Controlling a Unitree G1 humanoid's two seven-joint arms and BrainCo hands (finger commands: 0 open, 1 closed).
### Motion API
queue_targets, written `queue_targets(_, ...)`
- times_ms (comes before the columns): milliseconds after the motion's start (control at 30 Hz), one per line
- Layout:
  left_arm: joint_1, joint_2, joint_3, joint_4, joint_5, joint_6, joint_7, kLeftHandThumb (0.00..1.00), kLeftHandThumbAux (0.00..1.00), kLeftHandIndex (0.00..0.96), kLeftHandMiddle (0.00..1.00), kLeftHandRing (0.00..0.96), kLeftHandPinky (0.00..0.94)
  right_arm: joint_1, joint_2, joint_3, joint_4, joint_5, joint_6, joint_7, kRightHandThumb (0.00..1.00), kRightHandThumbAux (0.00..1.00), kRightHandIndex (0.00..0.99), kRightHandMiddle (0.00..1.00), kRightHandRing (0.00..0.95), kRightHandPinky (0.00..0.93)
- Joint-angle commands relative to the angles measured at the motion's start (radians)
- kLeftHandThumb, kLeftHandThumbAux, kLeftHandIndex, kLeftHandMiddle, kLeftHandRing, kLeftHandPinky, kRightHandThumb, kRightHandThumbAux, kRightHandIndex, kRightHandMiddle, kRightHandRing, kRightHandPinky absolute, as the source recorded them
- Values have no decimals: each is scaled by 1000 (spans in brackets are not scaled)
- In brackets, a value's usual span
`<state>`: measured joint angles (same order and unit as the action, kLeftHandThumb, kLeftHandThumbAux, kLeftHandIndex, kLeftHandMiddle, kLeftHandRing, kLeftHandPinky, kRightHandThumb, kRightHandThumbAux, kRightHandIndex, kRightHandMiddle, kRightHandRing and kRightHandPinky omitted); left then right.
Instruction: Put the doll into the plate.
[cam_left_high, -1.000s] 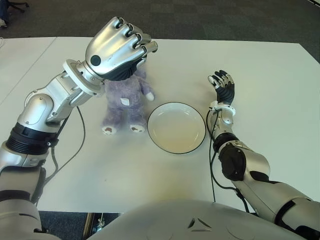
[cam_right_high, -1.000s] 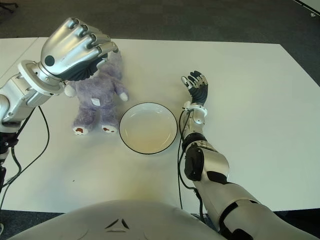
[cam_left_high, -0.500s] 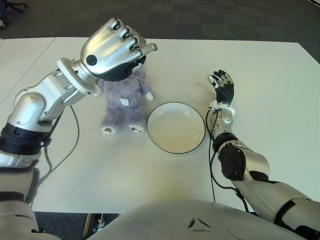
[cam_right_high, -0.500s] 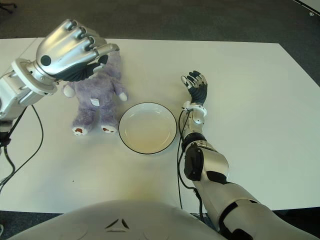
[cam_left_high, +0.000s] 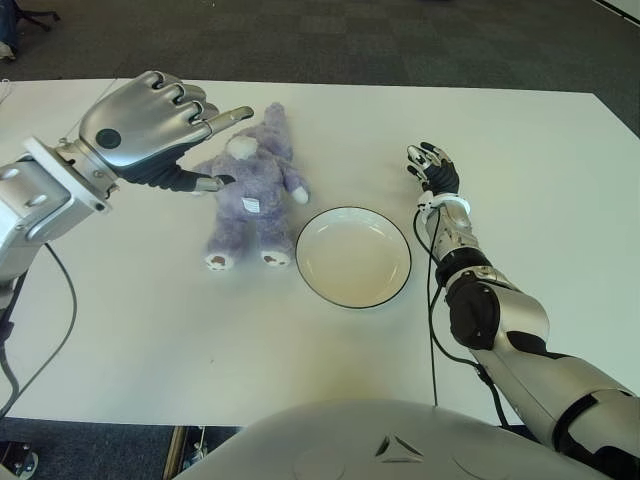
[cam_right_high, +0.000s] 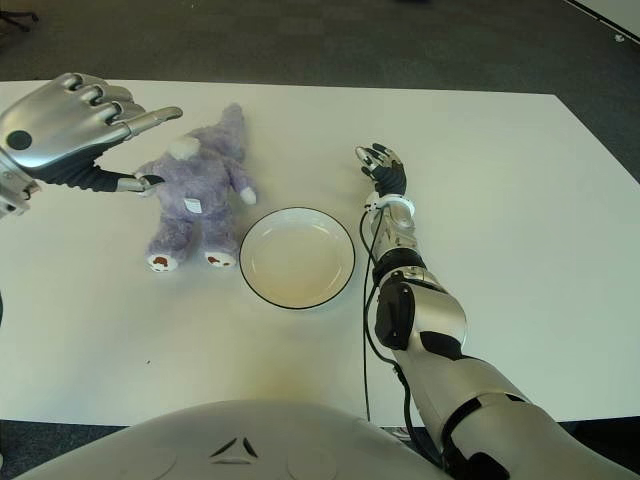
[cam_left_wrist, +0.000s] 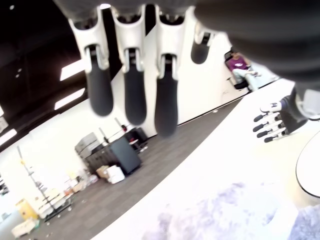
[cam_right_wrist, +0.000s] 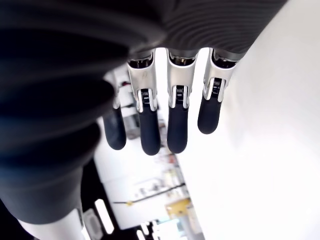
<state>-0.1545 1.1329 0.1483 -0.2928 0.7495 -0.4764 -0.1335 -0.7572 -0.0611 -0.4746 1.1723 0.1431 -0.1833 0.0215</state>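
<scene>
On the white table (cam_left_high: 150, 320), the purple doll (cam_left_high: 252, 192) lies just left of the empty plate (cam_left_high: 353, 256). The left hand (cam_left_high: 150, 130) hovers beside it, fingers spread, holding nothing. Plush looks soft and light; grasping the torso seems safest. The right hand (cam_left_high: 432, 168) shows right of the plate, fingers relaxed.

- doll (cam_left_high: 250, 192): i see a purple plush bear, flat on its back, feet toward me, just left of plate
- plate (cam_left_high: 353, 256): white, dark-rimmed, upright, nothing in it
</scene>
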Motion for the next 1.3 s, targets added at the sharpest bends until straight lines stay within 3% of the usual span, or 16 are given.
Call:
queue_targets(33,107,-3,79,-21,-72,18,-93,293,198,0,0,0,0,221,74,-10,133,4,-175,-55,45,828,265,284,254,209)
queue_targets(233,156,-46,115,-19,-90,11,-69,274,178,0,0,0,0,222,71,-11,131,3,-173,-54,38,839,265,279,247,209)
queue_targets(500,185,-104,120,-55,-121,69,-101,287,160,0,0,0,0,221,65,-13,132,3,-168,-52,43,847,273,286,258,225)
queue_targets(933,174,-140,96,-84,-173,109,-156,343,162,0,0,0,0,219,58,-14,134,3,-162,-50,46,841,274,279,251,221)
queue_targets(1100,138,-166,40,-63,-155,99,-143,365,159,0,0,0,0,216,55,-6,136,-7,-156,-63,24,821,259,275,247,220)
queue_targets(1300,28,-236,-118,70,-47,107,-127,339,165,0,0,0,0,217,57,-5,136,-10,-163,-68,28,821,266,283,254,226)
